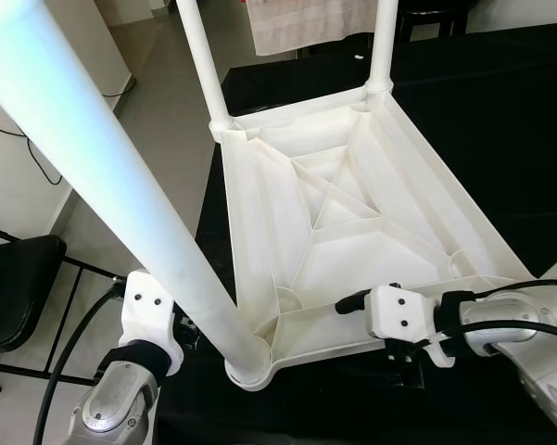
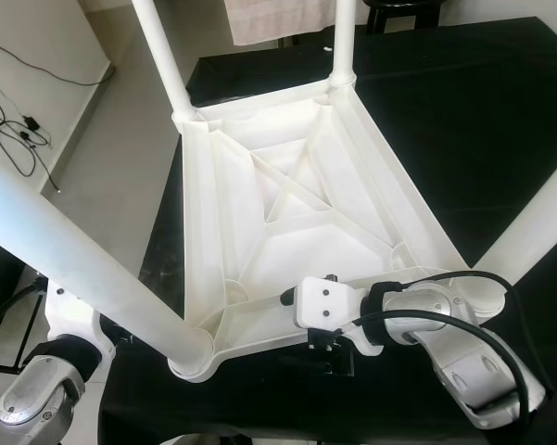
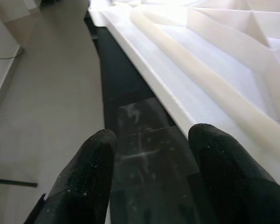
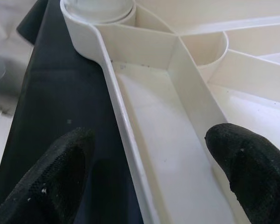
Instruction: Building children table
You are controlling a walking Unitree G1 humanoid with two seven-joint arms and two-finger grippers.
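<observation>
A black-covered table [image 1: 528, 139] takes up the right and centre of my head views. The white plastic children table [image 1: 352, 222] lies on it upside down, ribbed underside facing up, legs rising from its corners. The nearest leg [image 1: 111, 176] runs from the upper left down to the bottom-centre corner socket. My right end effector [image 4: 146, 168] is released, fingers straddling the near rim. My left end effector [image 3: 151, 154] is also spread, beside the table top's left edge, gripping nothing.
</observation>
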